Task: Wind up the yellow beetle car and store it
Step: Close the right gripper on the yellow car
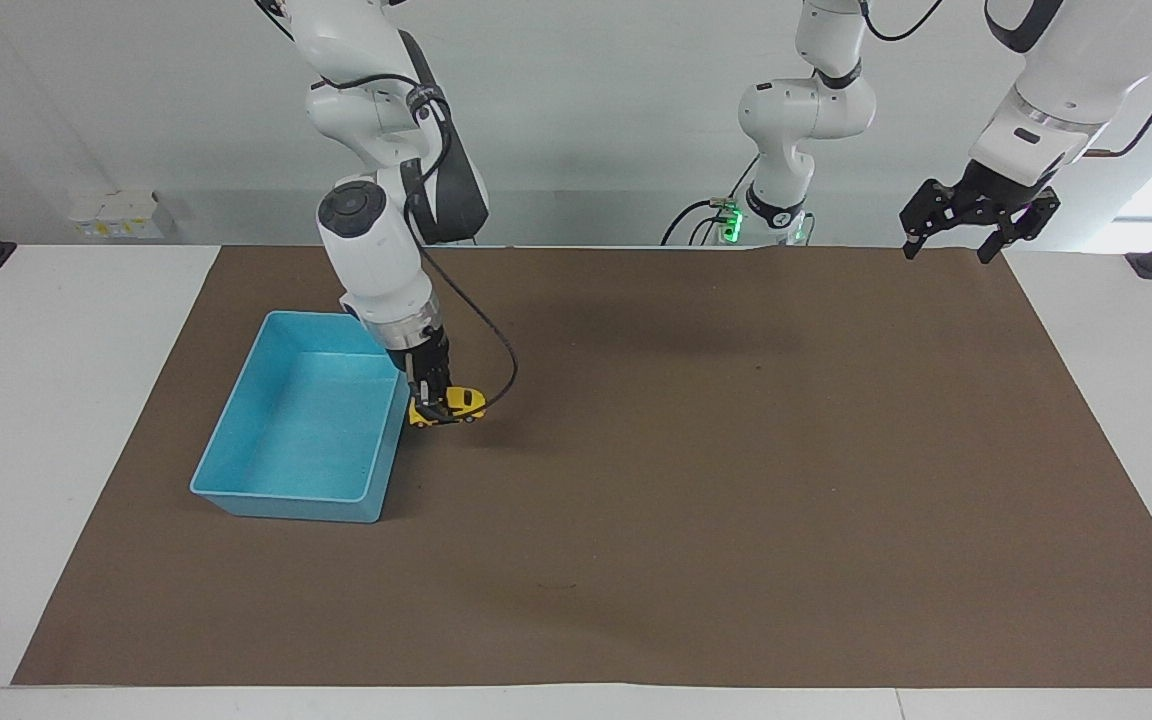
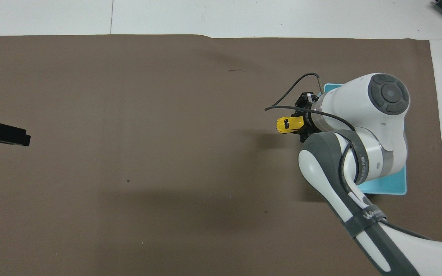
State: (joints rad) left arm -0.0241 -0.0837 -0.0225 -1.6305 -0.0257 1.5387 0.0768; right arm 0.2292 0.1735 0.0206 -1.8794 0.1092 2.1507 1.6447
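Observation:
The yellow beetle car is gripped by my right gripper, which is shut on its rear end and holds it level, a little above the brown mat. It hangs just beside the wall of the blue bin that faces the left arm's end of the table. In the overhead view the car sticks out from under the right gripper, and the right arm covers most of the bin. My left gripper waits open and empty, raised over the mat at its own end of the table, and shows in the overhead view.
The brown mat covers most of the white table. The blue bin has nothing in it. A black cable loops off the right wrist beside the car.

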